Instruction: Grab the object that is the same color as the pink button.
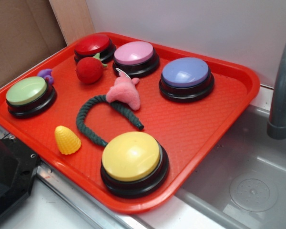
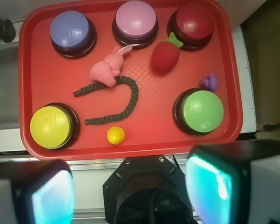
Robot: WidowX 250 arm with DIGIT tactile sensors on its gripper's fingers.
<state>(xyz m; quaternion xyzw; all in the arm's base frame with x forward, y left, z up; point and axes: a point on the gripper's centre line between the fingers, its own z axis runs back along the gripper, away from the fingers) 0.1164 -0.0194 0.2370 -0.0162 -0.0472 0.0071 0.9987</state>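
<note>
The object, a small fuzzy pink plush (image 1: 124, 90) with a white tag, lies near the middle of the red tray (image 1: 190, 119), just in front of the pink button (image 1: 135, 56). From the wrist view the plush (image 2: 106, 70) sits below and left of the pink button (image 2: 135, 21), touching one end of the dark green rope (image 2: 126, 100). My gripper (image 2: 130, 191) hovers high over the tray's near edge, well away from the plush. It is open, its cyan pads (image 2: 53, 198) are wide apart and nothing is between them. The exterior view does not show the gripper.
Red (image 1: 94, 46), lavender-blue (image 1: 186, 76), green (image 1: 29, 94) and yellow (image 1: 133, 161) buttons ring the tray. A red fuzzy ball (image 1: 89, 70), a yellow cone (image 1: 66, 140) and a small purple item (image 1: 46, 75) also lie there. A sink (image 1: 250, 181) and a grey faucet (image 1: 281, 95) are to the right.
</note>
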